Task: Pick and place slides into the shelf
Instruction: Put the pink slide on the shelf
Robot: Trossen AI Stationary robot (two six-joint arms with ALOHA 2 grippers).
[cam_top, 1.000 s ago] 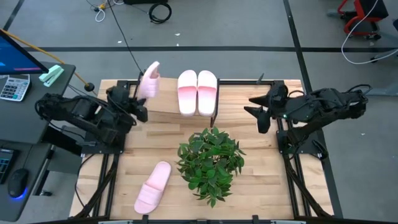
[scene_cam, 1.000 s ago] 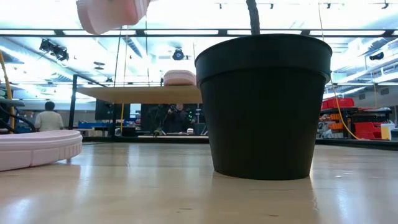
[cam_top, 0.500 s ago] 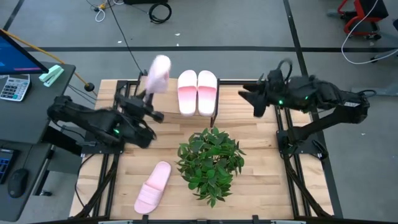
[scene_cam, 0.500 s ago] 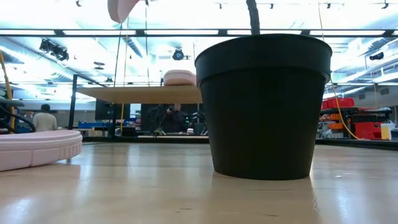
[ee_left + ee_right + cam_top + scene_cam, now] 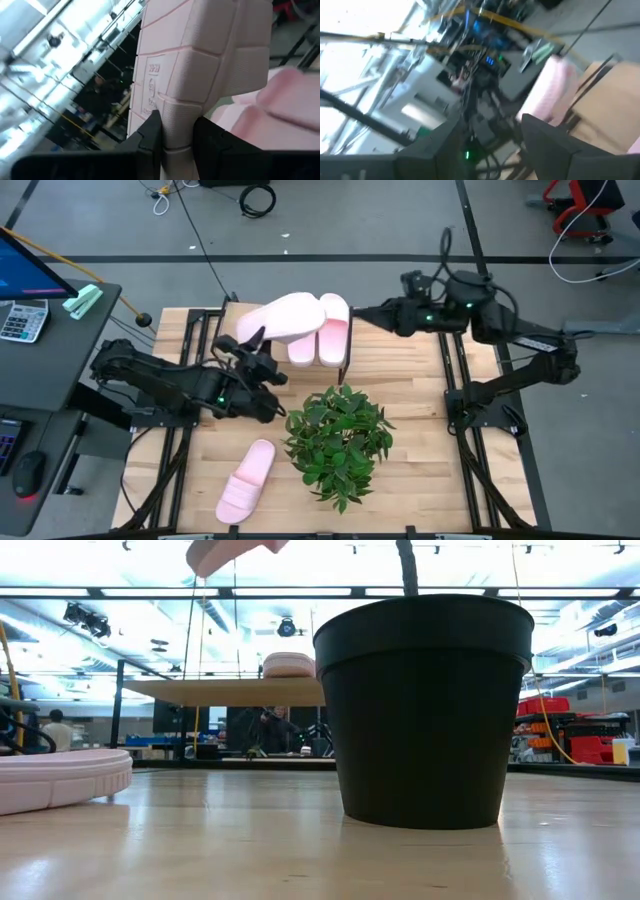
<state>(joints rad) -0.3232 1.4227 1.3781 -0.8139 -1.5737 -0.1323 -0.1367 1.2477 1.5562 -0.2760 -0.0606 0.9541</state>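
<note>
High view — left gripper (image 5: pixel 262 352) fingers clamp a raised pink slide (image 5: pixel 283 318) above the shelf (image 5: pixel 300 366), where two slides (image 5: pixel 322 338) lie; a fourth slide (image 5: pixel 246 481) rests on the desk (image 5: pixel 420 480) beside a potted plant (image 5: pixel 340 442). Right gripper (image 5: pixel 362 314) hovers just beside the shelf, fingers half open.
Left wrist view — fingers (image 5: pixel 150 135) pinch the slide's edge.
</note>
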